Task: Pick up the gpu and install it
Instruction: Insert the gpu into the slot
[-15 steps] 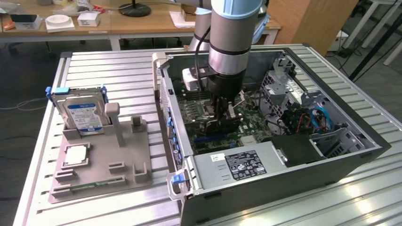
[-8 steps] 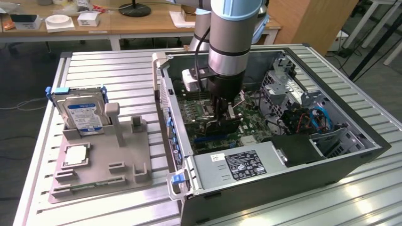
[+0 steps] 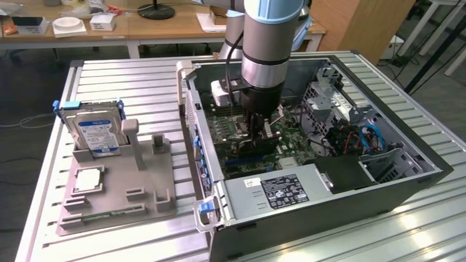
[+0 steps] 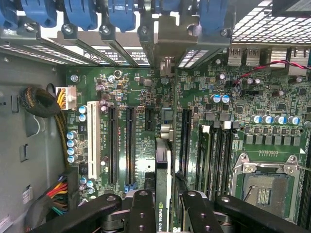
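**Exterior view.** The power supply [image 3: 280, 191] sits at the near edge of the open computer case [image 3: 328, 221], which lies on its side on the slatted counter [image 3: 131, 82]. Beyond it, the arm [image 3: 269, 38] reaches straight down into the case. The tool [image 3: 260, 134] hangs low over the motherboard [image 3: 295, 150], closed part-way on the gpu [image 3: 255, 148], which stands on edge beneath it. On the exterior view's left, a grey fixture tray [image 3: 138, 202] carries the hard drive [image 3: 96, 134], well apart from the work.

**Wrist view.** The fingers [image 4: 141, 213] of the tool [image 4: 165, 206] flank the gpu [image 4: 164, 174] and clamp both of its faces. The card appears edge-on, running between a short slot [image 4: 148, 119] and a long black slot [image 4: 184, 141]. Whether its connector edge touches the board cannot be told.

**Probable hazards:**
- Sideways offset. The card appears to lie beside the long slot, not over it. Pressing down here would likely drive the connector onto board components.
- Bracket fouling. The bracket end lies near the row of blue retainer clips [image 4: 121, 12]. A small error along the slot could catch the bracket on the case wall and stop the card seating.
- Tilt in the grip. The clamp holds the middle only, so uneven contact may rotate the card and seat one corner first.
- Cables. The cable bundle [image 4: 58, 191] lies well apart from the card, so the risk is low.
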Robot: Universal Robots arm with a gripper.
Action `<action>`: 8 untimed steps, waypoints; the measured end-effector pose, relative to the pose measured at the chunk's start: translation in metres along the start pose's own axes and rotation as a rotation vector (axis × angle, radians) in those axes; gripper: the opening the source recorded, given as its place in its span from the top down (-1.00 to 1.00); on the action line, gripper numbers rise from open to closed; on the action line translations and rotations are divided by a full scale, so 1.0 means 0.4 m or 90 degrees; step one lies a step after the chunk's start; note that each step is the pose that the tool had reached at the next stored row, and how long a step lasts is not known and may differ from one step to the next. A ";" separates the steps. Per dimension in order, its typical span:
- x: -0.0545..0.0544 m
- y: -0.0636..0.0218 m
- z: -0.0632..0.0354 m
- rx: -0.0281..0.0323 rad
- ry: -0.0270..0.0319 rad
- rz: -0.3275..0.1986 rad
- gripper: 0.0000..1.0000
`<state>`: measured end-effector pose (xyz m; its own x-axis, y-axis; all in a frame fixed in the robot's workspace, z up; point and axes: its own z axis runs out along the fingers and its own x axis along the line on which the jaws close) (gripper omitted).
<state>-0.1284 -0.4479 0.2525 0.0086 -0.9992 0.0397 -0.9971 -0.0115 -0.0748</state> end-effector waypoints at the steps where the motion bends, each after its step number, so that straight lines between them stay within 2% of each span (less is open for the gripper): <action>1: 0.000 0.000 0.000 0.0001 0.0000 0.000 0.47; 8: 0.000 0.003 0.003 0.0019 0.0000 0.000 0.47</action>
<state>-0.1293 -0.4479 0.2512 0.0085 -0.9992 0.0398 -0.9969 -0.0116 -0.0779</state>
